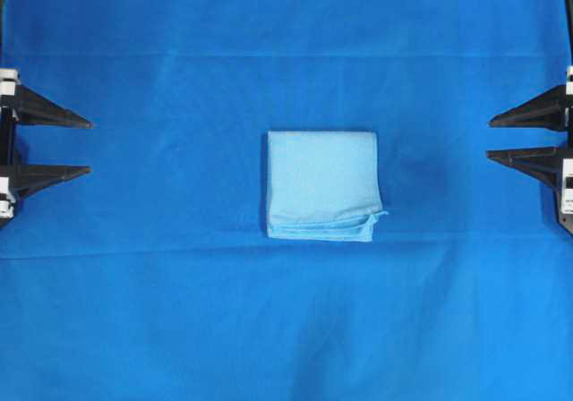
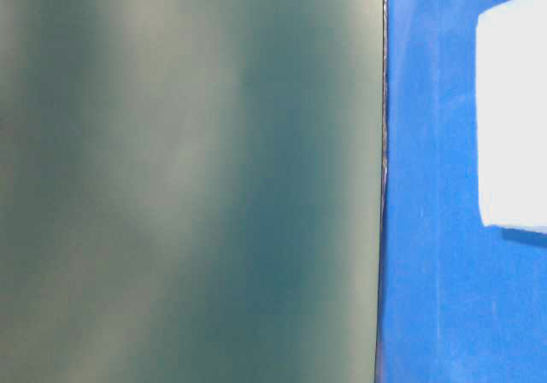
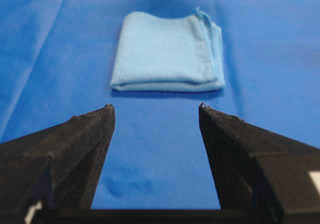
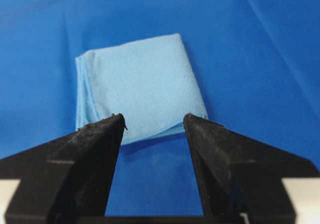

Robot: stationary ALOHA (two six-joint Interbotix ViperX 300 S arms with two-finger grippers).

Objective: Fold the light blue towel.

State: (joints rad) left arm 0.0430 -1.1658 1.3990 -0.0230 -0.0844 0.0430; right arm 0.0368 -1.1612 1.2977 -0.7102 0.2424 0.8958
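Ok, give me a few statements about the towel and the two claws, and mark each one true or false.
1. The light blue towel lies folded in layers on the blue sheet. True.
2. The left claw is gripping the towel. False: it is open, empty and off at the left edge.
3. The right claw is open and holds nothing. True.
4. The towel is spread out flat in a single layer. False: stacked edges show along one side.
5. Both claws are apart from the towel. True.
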